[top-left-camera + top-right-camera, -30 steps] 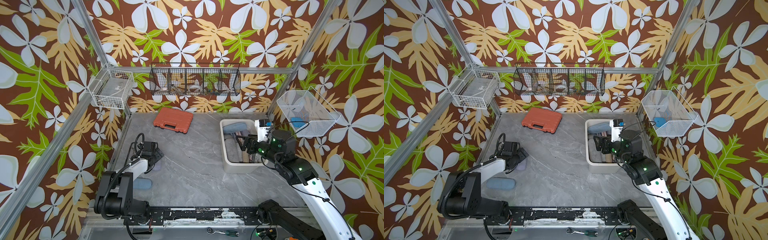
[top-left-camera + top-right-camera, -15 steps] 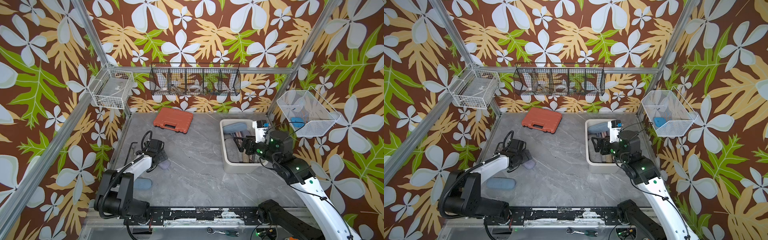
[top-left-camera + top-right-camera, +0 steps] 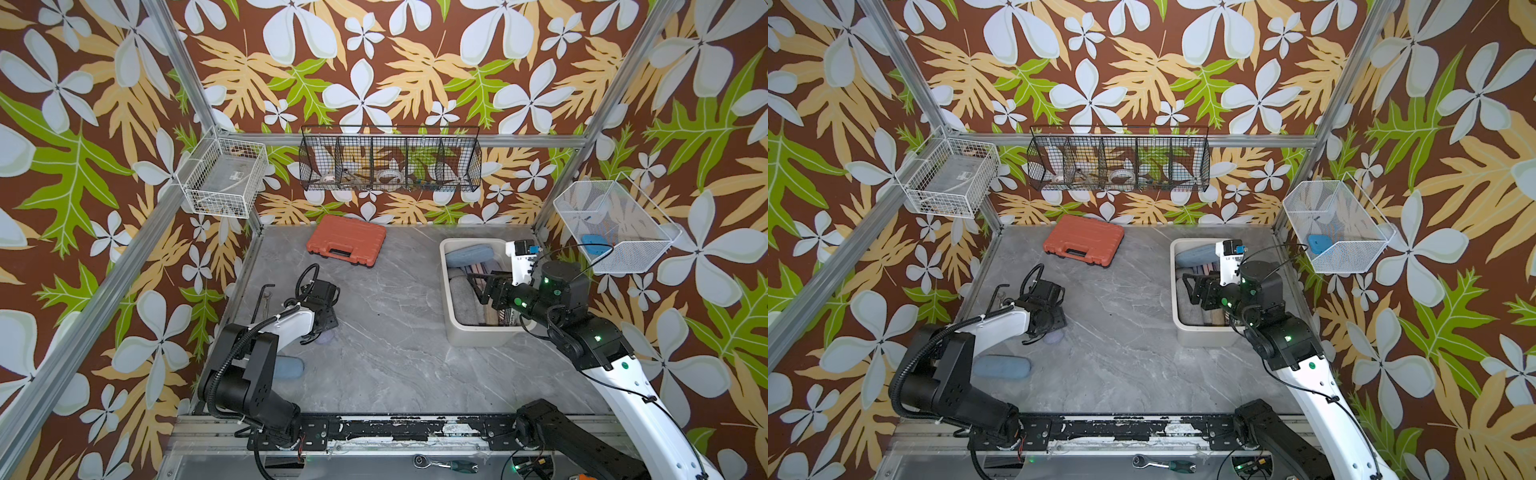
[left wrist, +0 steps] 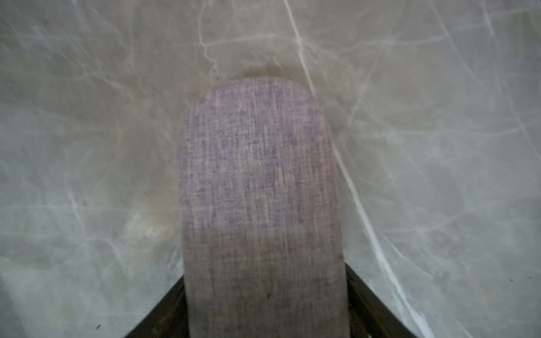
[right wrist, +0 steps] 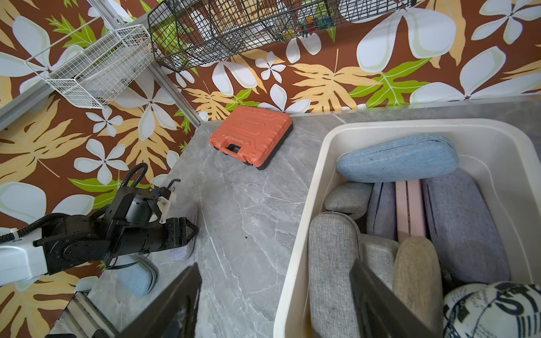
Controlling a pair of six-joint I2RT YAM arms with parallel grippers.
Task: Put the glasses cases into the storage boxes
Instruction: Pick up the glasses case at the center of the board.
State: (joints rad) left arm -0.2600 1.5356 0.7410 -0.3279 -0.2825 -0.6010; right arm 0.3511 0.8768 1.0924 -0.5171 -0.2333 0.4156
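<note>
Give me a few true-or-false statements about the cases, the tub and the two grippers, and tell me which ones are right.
1. The toolcase lies in the tub. False: it lies on the table, apart from the tub.
2. A blue case lies on the table, outside the tub. True.
3. The right gripper holds a case. False: it is open and empty, above the tub.
4. The left gripper is at a lavender case on the table. True.
5. The tub is empty. False: several cases lie in it.
</note>
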